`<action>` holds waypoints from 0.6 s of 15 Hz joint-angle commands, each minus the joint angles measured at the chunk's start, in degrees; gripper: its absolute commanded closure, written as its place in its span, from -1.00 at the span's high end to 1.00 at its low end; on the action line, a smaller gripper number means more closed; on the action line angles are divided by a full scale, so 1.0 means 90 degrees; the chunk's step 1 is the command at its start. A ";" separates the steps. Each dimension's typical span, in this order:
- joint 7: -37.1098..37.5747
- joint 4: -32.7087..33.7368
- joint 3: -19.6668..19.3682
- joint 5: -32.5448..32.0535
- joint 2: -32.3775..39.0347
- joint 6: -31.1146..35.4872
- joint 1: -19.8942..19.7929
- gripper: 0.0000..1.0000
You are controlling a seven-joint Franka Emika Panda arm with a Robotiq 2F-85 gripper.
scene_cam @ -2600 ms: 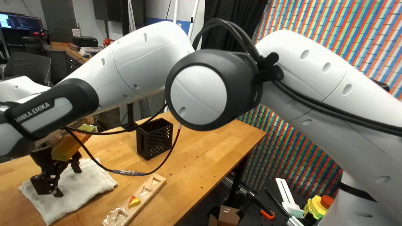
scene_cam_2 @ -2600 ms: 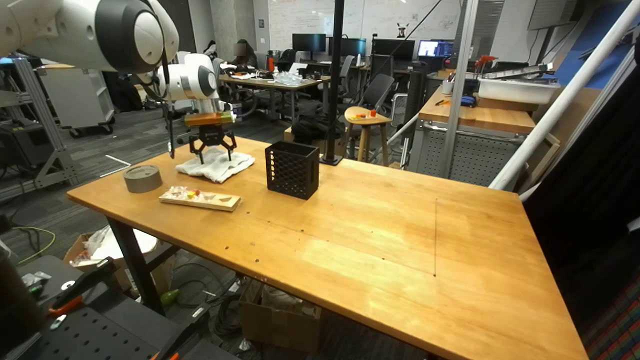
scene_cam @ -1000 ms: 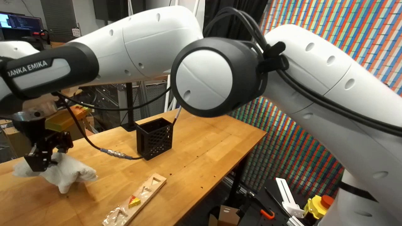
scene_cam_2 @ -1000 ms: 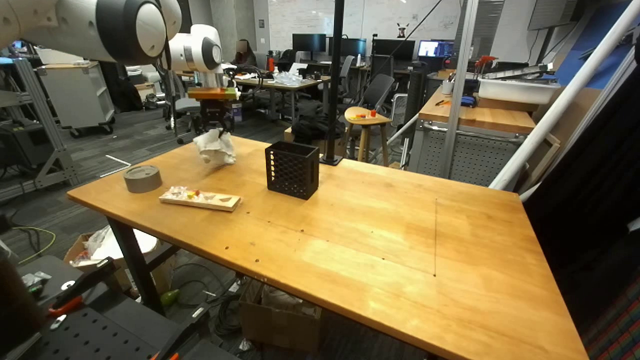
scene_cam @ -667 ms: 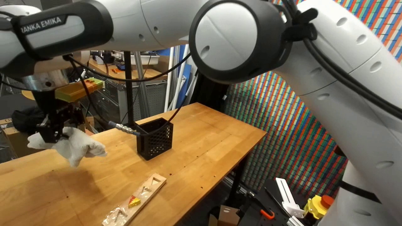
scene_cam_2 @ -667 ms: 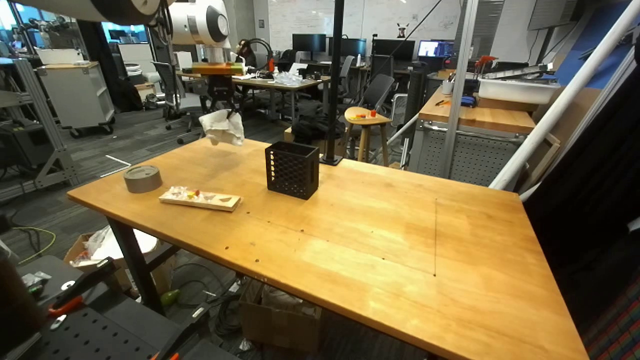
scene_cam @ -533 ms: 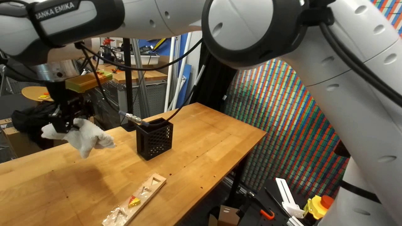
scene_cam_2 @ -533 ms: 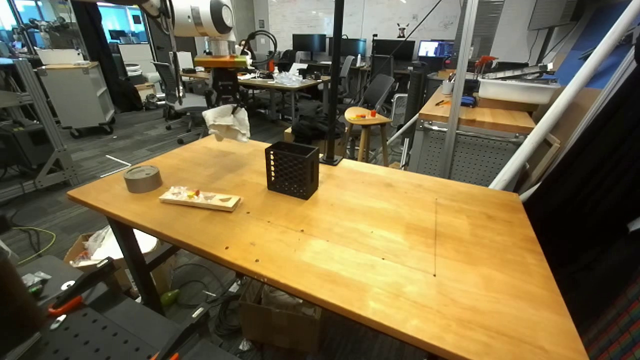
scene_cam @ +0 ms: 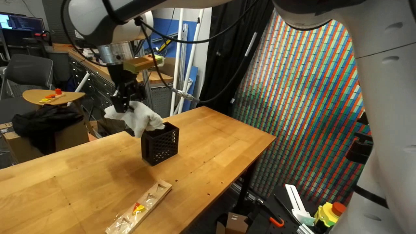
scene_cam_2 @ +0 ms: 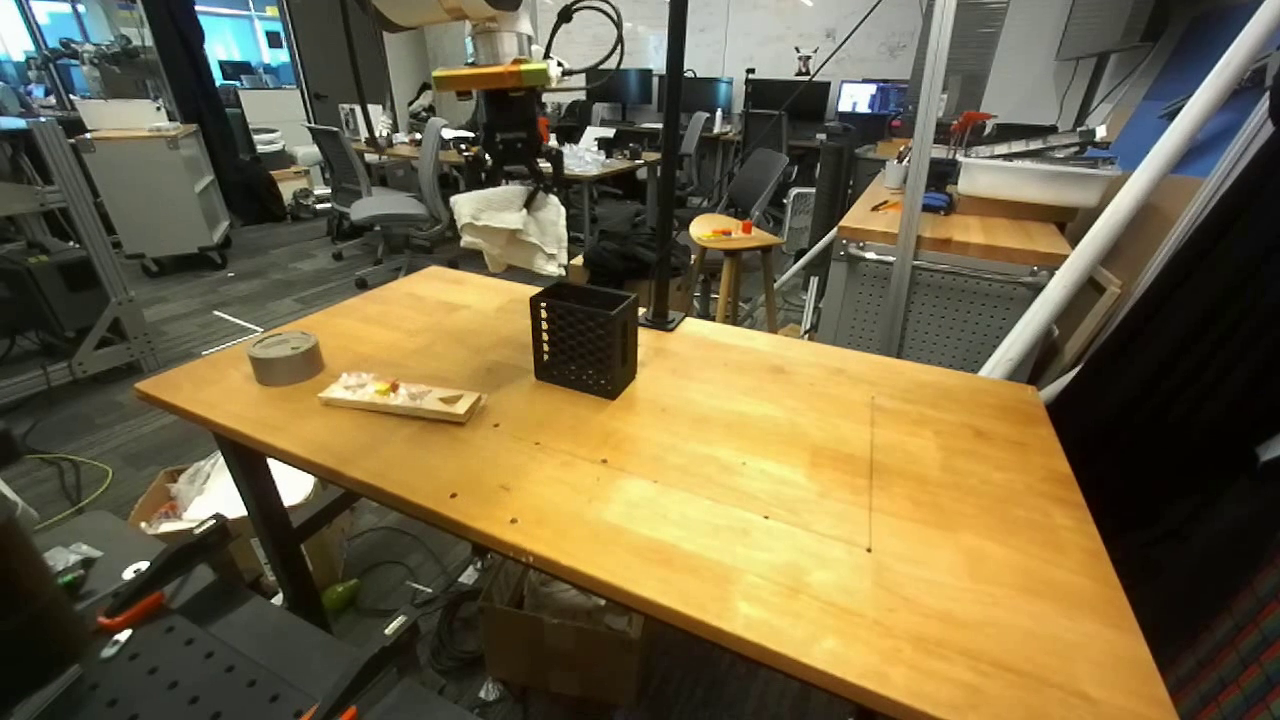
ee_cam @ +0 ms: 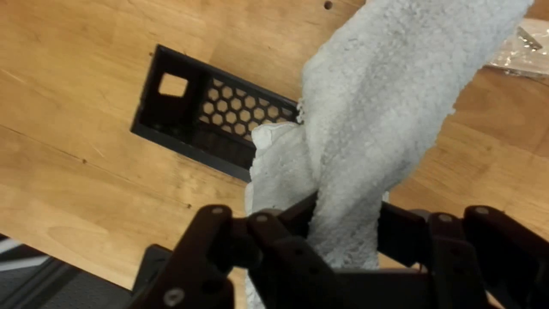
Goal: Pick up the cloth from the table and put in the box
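Observation:
The white cloth hangs bunched in the air in both exterior views, its folds drooping below my gripper. In the wrist view the fingers of the gripper pinch the cloth from both sides; their tips are partly covered by it. The black, open-topped box stands upright on the table. Seen from the wrist, the rim of the box lies beneath, its right end hidden by the cloth, and its visible inside shows mesh and a square hole. In an exterior view, the cloth's lower edge overlaps the box.
A wooden strip with triangular cutouts lies on the table near the box. A grey tape roll sits close to the table's end. Just behind the box rises a black post. The arm's cable loops beside the gripper.
Earlier the cloth lay spread on the table beneath open jaws. Since then the gripper has closed on it, lifted it, and carried it higher and across towards the box. The box has not moved.

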 commanded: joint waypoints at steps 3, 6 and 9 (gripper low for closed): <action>-0.0094 -0.1555 -0.0306 0.0111 -0.1027 0.0852 -0.0459 -0.93; -0.0125 -0.1800 -0.0382 0.0118 -0.1038 0.1214 -0.0623 -0.93; -0.0105 -0.1837 -0.0431 0.0150 -0.0862 0.1495 -0.0711 -0.93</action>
